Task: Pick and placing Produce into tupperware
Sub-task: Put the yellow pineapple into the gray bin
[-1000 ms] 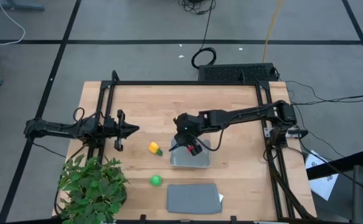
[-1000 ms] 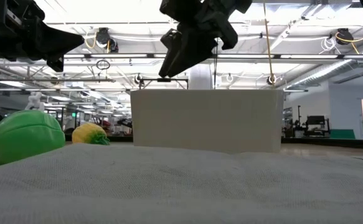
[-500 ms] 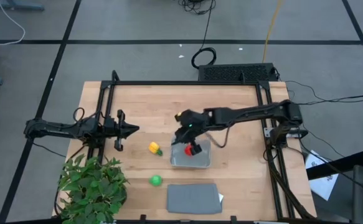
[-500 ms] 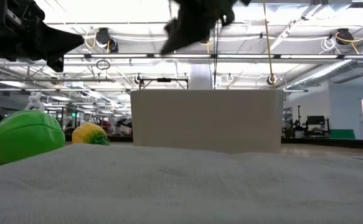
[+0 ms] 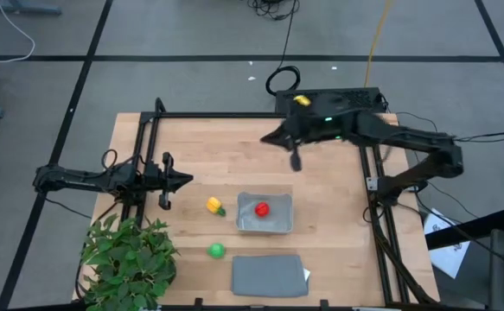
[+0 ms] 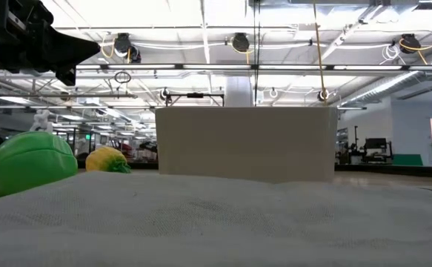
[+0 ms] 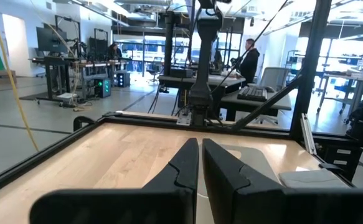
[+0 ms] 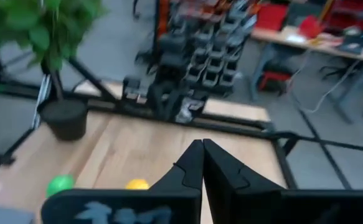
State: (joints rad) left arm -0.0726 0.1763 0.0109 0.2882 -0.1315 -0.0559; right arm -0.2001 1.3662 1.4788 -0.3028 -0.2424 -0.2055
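The round red piece lies inside the translucent tupperware, whose pale wall fills the middle of the low view. The yellow piece with the green tip rests on the table left of the tray. The round green piece sits nearer the near edge. My right gripper is shut, raised over the table's far side, well away from the tray. My left gripper is shut and hovers left of the yellow piece.
A flat dark grey slab lies by the near edge, and its top fills the foreground of the low view. A leafy plant stands at the near left corner. Black frame rails run along the table's left, far and right sides.
My right gripper has risen from just above the tupperware and drawn back toward the table's far edge, leaving the low view. The red piece, which was under its fingers a second ago, stays lying in the tray. The left arm has kept still.
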